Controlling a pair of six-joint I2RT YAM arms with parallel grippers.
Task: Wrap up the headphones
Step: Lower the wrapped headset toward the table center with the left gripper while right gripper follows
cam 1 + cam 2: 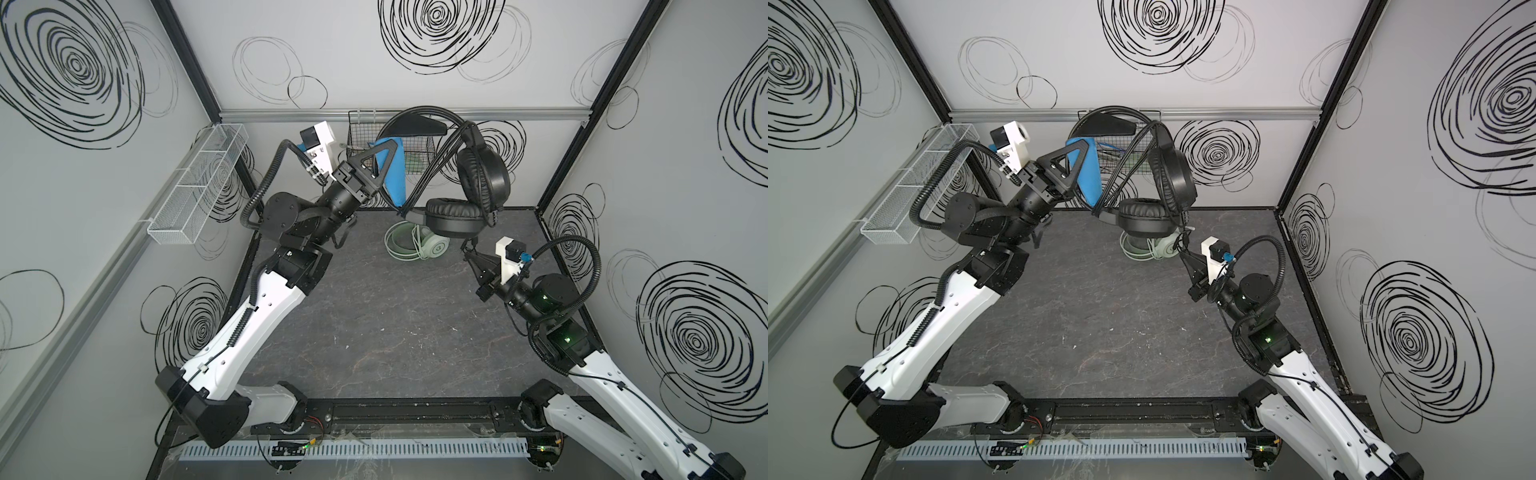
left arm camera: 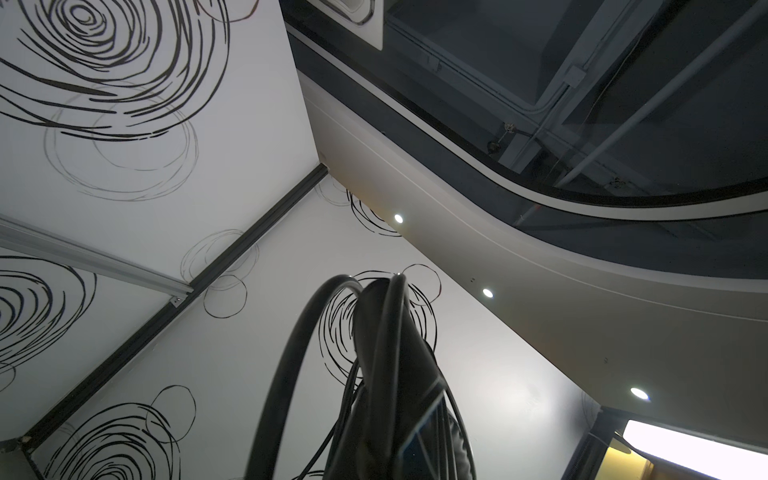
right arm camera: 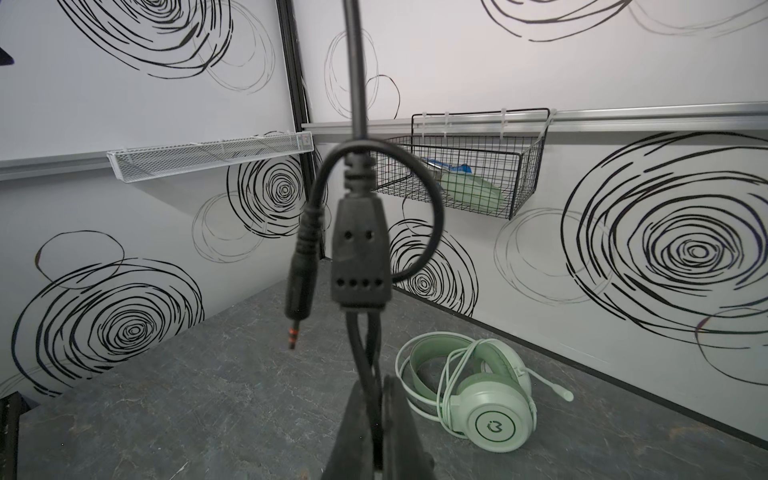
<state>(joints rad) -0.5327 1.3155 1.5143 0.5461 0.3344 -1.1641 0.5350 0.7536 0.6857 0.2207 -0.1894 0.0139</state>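
left gripper [image 1: 384,156] clamped on the black headset [image 1: 482,178] band, hoisted at 12 o'clock, right gripper [image 1: 467,251] at its 6 o'clock pinching the black cord [image 3: 365,357], mint headset [image 3: 494,419] just lying on the mat [image 1: 374,324]

Mint headset [image 1: 436,249] lay partly hidden under black headset [image 1: 455,216] in both top views. Right end effector [image 3: 376,440] was blurred and cropped in its wrist view. Basket [image 1: 356,141] contents were indistinct.

The black headset [image 1: 482,178], blue headband padding [image 1: 397,183] showing, hangs in the air, its black cord [image 1: 432,166] strung in several strands across the band. The mint-green headset [image 3: 494,419] lies on its side below it, with its mint-green cord [image 3: 449,374] looped around it and its boom mic [image 3: 552,384] sticking out.
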